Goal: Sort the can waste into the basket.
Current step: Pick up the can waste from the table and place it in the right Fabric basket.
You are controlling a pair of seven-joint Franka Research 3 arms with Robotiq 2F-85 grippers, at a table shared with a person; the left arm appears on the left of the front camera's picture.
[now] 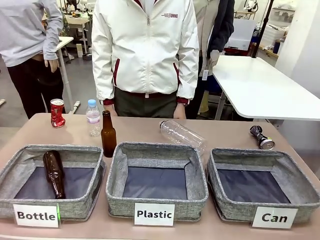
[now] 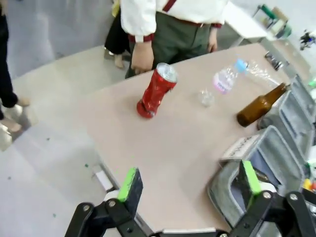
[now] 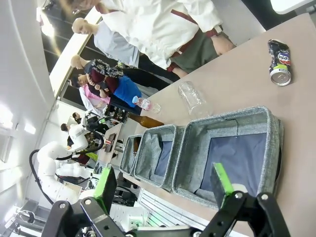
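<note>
Left claw [image 2: 190,178] and right claw [image 3: 163,177] both gape, empty. The red can [image 1: 57,113] stands at ten o'clock on the surface [image 1: 140,131]. The dark can [image 1: 262,137] lies at two o'clock, beyond the Can basket [image 1: 250,153].

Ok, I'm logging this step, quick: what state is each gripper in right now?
Left gripper: open, holding nothing.
Right gripper: open, holding nothing.
</note>
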